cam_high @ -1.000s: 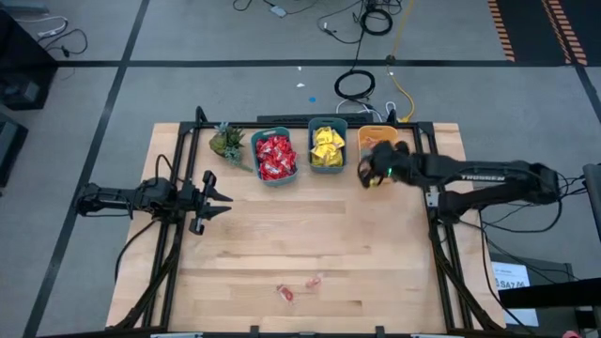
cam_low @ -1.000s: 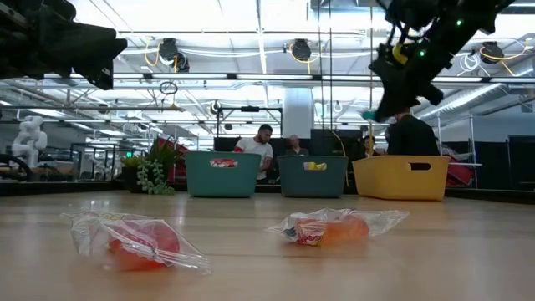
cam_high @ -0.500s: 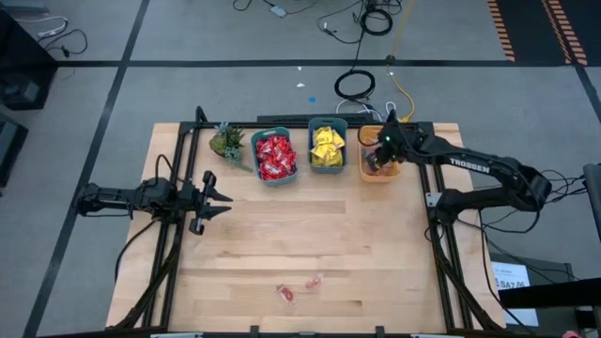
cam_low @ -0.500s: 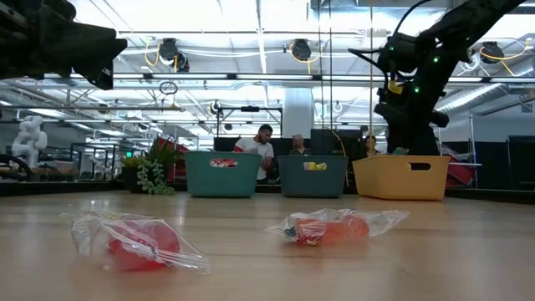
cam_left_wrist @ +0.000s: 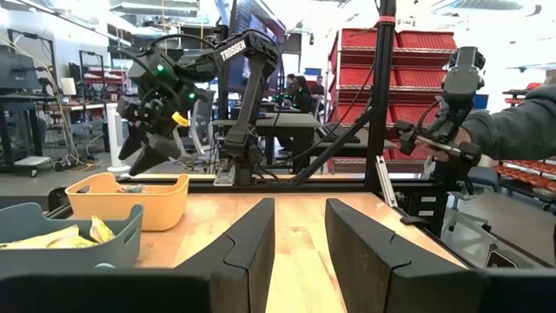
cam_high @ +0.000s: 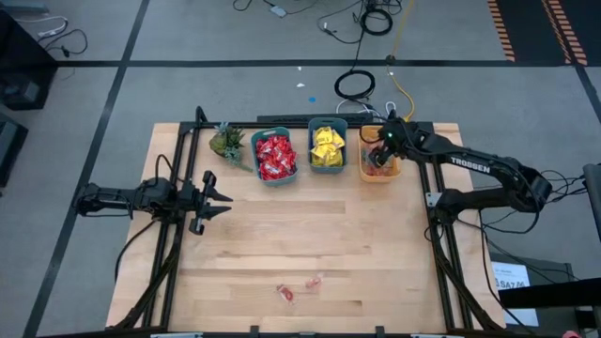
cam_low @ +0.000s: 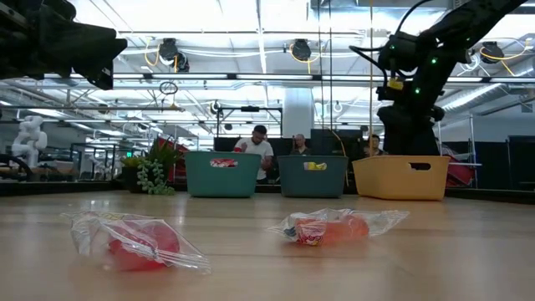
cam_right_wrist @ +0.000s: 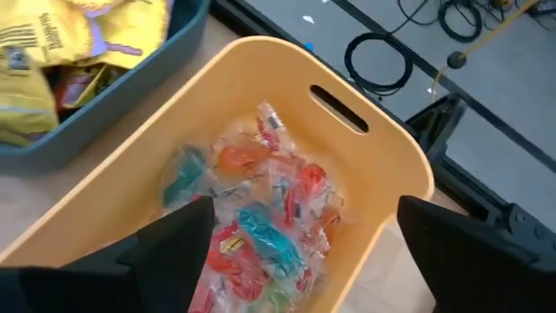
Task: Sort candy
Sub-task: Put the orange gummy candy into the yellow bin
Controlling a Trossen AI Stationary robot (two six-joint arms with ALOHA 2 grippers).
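Observation:
My right gripper (cam_right_wrist: 304,261) hangs open over the yellow bin (cam_high: 378,161), fingers slanting down, one on either side of the pile of twist-wrapped candy (cam_right_wrist: 261,217) in it, touching nothing. In the low view the right gripper (cam_low: 403,125) stands above the bin's rim (cam_low: 401,160). Two clear-wrapped red candies (cam_high: 285,293) (cam_high: 312,281) lie on the table near its front edge. My left gripper (cam_high: 218,198) waits at the table's left, level and open, with nothing between its fingers (cam_left_wrist: 252,239).
A teal bin of red packets (cam_high: 274,156) and a teal bin of yellow packets (cam_high: 327,147) stand left of the yellow bin along the far edge. A small green plant (cam_high: 227,141) sits at the far left. People sit in the room behind.
My right gripper has swung from the yellow bin's near side toward the table's far edge, over the bin, tipping further down. A teal piece that showed at its fingertips is no longer there. The left arm has kept still.

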